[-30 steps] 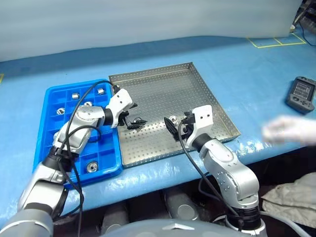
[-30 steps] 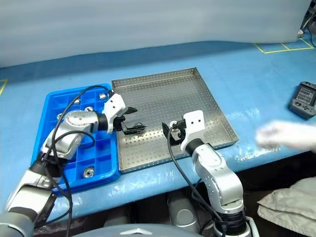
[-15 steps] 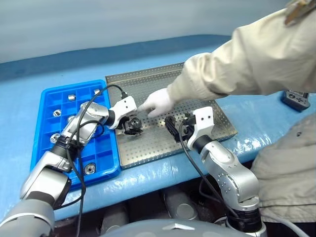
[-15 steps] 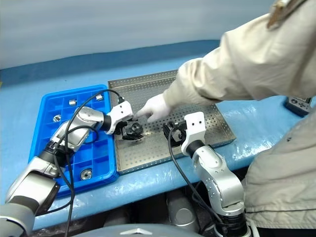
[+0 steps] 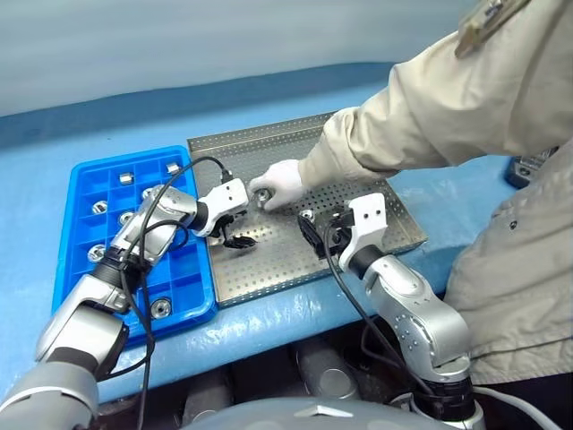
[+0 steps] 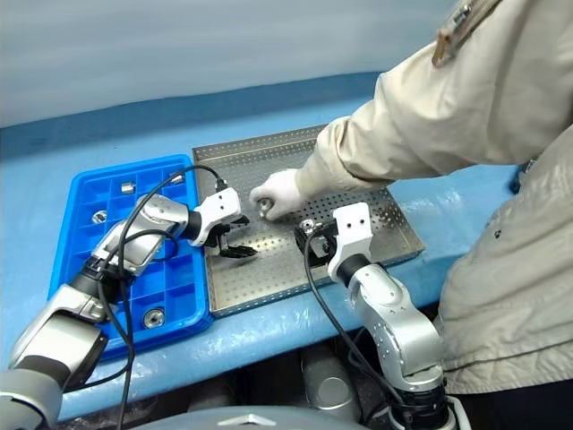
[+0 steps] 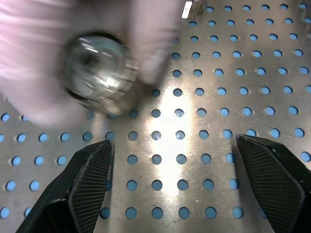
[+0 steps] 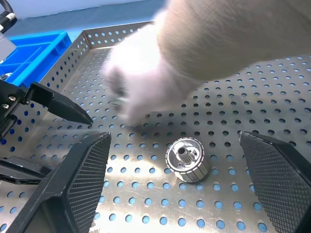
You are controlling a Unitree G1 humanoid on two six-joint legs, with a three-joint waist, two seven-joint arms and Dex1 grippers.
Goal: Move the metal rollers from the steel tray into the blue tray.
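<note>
1 metal roller [image 8: 186, 158] sits on the steel tray [image 5: 358, 175] between my right gripper's [image 8: 177, 194] spread fingers; a person's white-gloved hand [image 5: 276, 183] holds another above the tray before my left gripper [image 5: 235, 235], also spread. More rollers lie in the blue tray [image 5: 81, 175].

Gloved hand [image 5: 276, 184] and beige sleeve [image 5: 430, 116] across steel tray [image 5: 269, 269], just beyond wide-apart left gripper [image 5: 235, 235], blocking far half. Bare perforated floor between both grippers, passable. One roller [image 8: 186, 159] lying ahead of spread right gripper [image 5: 315, 235].
</note>
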